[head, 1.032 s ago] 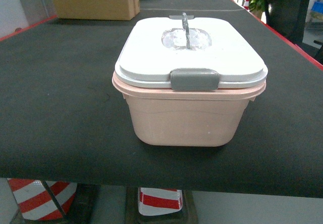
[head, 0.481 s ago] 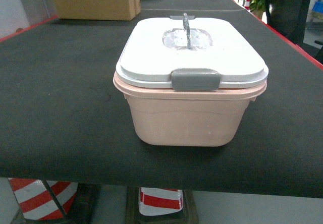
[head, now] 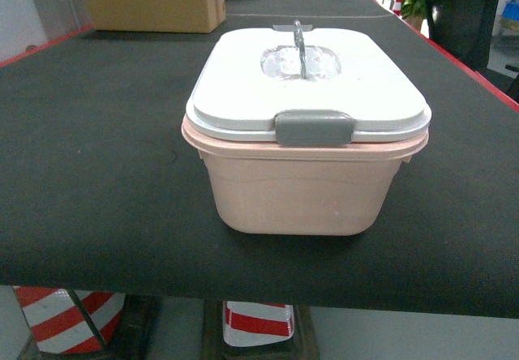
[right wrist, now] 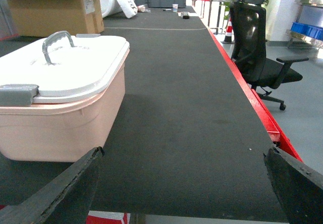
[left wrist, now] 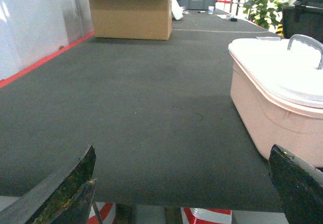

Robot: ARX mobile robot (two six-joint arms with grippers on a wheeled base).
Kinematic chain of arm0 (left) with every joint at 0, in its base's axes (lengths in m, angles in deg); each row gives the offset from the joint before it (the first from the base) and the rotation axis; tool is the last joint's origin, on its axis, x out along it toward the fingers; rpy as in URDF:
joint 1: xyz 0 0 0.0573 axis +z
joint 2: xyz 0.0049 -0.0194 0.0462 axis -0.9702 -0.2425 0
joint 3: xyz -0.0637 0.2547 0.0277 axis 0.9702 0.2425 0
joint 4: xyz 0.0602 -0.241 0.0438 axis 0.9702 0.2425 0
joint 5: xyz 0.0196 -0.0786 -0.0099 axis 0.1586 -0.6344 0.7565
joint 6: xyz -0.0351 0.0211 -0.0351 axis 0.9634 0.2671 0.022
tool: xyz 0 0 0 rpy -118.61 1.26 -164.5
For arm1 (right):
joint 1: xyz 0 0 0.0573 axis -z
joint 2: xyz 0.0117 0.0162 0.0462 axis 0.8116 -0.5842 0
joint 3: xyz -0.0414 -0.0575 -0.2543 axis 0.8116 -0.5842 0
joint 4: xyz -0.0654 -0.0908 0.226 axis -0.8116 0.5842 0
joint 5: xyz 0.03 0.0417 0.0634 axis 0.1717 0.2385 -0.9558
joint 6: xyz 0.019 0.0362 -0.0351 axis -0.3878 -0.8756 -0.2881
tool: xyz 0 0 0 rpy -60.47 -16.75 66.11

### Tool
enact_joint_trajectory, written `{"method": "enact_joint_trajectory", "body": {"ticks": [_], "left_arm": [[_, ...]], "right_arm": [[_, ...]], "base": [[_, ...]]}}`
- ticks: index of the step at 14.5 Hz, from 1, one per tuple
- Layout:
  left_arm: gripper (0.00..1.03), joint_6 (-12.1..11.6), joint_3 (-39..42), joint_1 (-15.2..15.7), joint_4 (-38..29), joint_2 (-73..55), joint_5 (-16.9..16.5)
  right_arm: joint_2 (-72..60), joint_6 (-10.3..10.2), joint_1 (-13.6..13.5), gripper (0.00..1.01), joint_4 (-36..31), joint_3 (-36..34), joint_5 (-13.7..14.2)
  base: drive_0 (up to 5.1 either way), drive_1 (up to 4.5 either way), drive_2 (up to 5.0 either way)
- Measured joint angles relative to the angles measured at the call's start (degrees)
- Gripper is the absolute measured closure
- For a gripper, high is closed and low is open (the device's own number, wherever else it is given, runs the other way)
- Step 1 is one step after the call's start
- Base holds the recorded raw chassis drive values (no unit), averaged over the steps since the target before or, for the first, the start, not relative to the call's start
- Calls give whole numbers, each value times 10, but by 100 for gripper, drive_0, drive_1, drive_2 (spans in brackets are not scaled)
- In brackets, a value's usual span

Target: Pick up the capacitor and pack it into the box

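Down at the near table edge, the left gripper (left wrist: pixel 184 183) stands with its two dark, worn fingers (left wrist: pixel 70 188) spread wide apart, holding nothing; only their tips show at the bottom corners of the left wrist view. The right gripper (right wrist: pixel 184 183) is spread just as wide, its fingers (right wrist: pixel 75 183) also empty, framing the near edge of the table in the right wrist view. Neither gripper appears in the head view.

Between the two grippers and a little farther in sits the box (head: pixel 300 190), a pale pink plastic tub with rounded corners and a rolled rim. It rests on the black table mat (head: pixel 97 173), close to the near edge and roughly centred from left to right. Its white lid (head: pixel 243 84) is on and closed, with a grey clasp (head: pixel 313 127) folded down over the near rim and a grey handle (head: pixel 298 45) standing upright over a clear recessed patch in the middle of the lid. From the left wrist the box lies to the right of the gripper; from the right wrist it lies to the left.

At the far left of the table stands a brown cardboard carton (left wrist: pixel 132 14) with its flaps open. Red strips (right wrist: pixel 252 108) edge the table's long sides. Off the right side a black office chair (right wrist: pixel 260 52) stands on the floor, and a green plant (left wrist: pixel 262 4) shows beyond the far end. Red-and-white striped posts (head: pixel 255 321) are visible under the near edge.
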Motion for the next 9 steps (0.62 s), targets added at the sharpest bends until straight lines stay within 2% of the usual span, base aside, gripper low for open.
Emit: {"method": "enact_joint_trajectory", "body": {"ticks": [9], "left_arm": [[5,0,0,0,0,0,0]], "right_arm": [[0,0,0,3,0,0,0]], "base": [[0,0,0]]}}
